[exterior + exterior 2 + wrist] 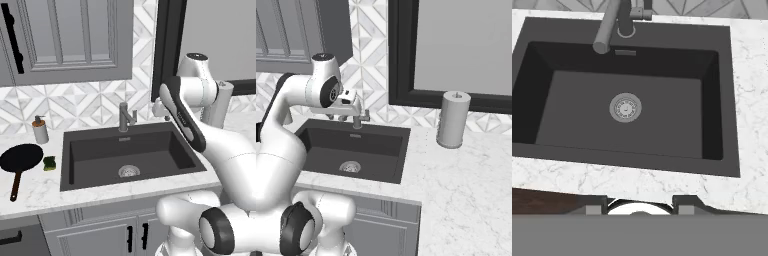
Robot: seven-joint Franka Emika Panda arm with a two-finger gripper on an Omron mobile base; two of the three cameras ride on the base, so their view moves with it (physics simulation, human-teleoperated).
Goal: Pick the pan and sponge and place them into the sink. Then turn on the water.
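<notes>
Left base view: pan (21, 157) and sponge (49, 163) lie on the counter (45, 192) left of the sink (170, 176), sponge just beside the pan | gripper (640, 202) hangs over the sink, fingers a little apart, holding nothing | faucet (124, 117) behind the sink

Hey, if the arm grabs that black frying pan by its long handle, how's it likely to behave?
The pan looks rigid, so it probably won't flex. Its round body sits well beyond the thin handle, so held by the handle's end it would likely droop or twist between the fingers. Lying flat on the marble counter, it should slide rather than roll if pushed.
</notes>
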